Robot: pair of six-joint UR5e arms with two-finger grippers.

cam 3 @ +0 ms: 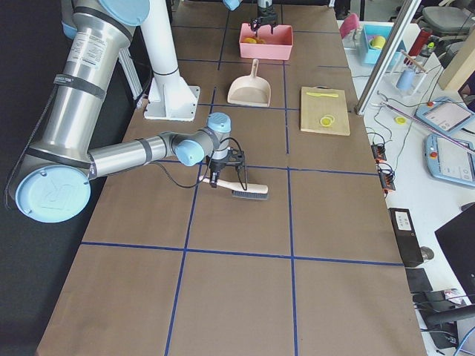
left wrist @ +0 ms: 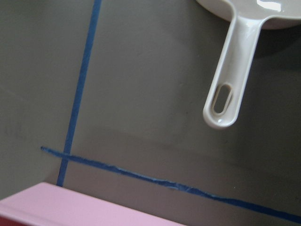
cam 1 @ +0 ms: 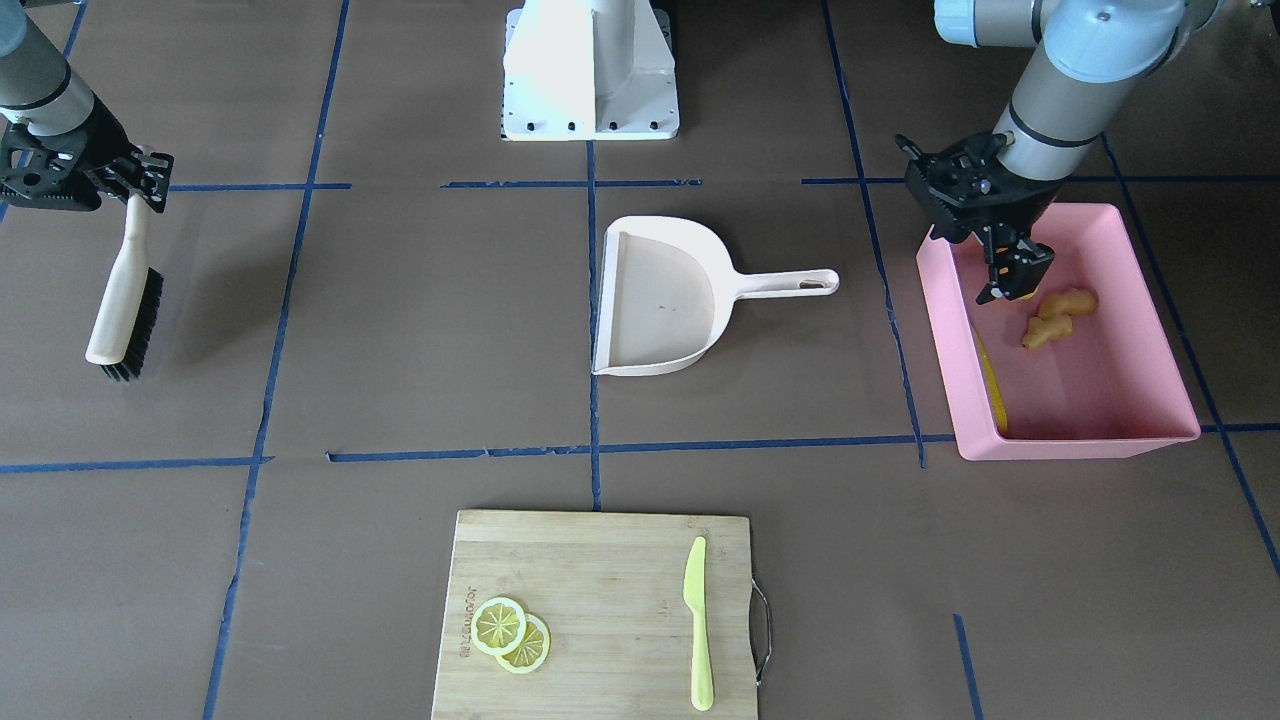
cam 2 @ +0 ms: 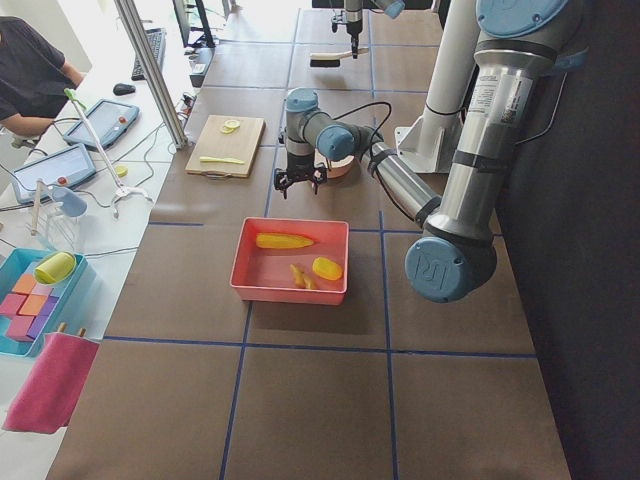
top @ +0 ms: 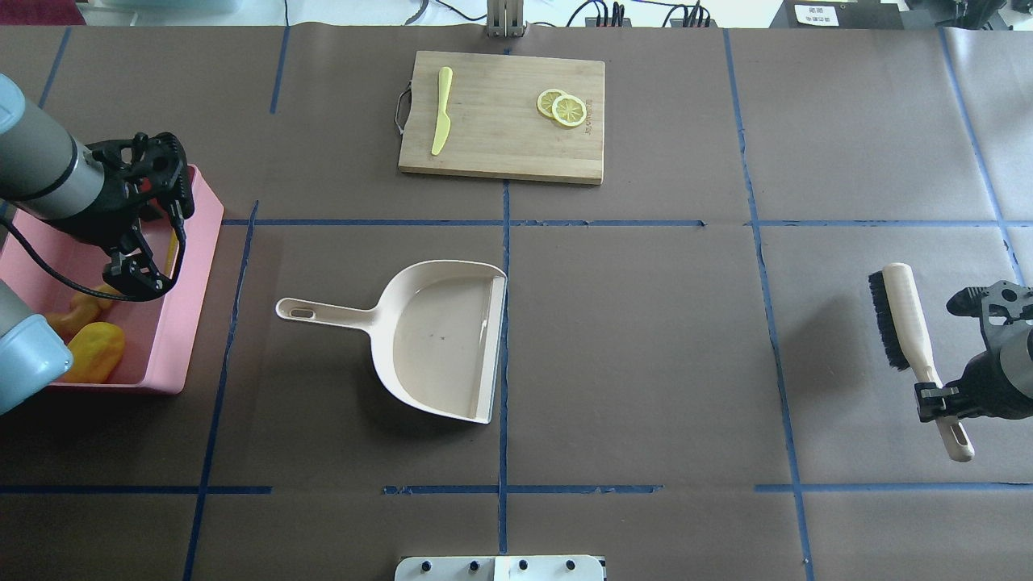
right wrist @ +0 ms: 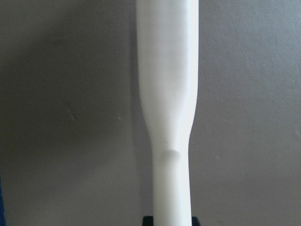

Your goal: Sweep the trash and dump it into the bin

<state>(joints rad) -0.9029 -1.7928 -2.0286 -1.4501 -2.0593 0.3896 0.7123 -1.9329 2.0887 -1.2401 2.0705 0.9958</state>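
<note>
Overhead exterior view: we see the left gripper (top: 137, 270) hanging above the pink bin (top: 184, 323), over the wall that faces the beige dustpan (top: 436, 339). Its fingers are spread and hold nothing.

All three pieces of trash lie inside the bin, below this gripper. The knobbly ginger root (cam 1: 1058, 315) sits just beside its fingertips in the front-facing view. The stubby yellow pepper lump (top: 95, 361) lies under the arm, on the robot's side of the gripper. The long corn cob (cam 2: 283, 241) runs along the bin wall facing the dustpan.

The dustpan lies flat on the table, apart from the bin. Its handle points back toward the left gripper, and nothing lies in the pan.

Well away, at the other end of the table, the right gripper (top: 936, 395) is pinched on the pale handle of a black-bristled brush (top: 904, 319). The brush head reaches out ahead of the gripper, away from the robot.

A wooden cutting board (top: 500, 121) lies across the table from both grippers, with a yellow-green knife (top: 441, 110) and lemon slices (top: 562, 106) on it.
</note>
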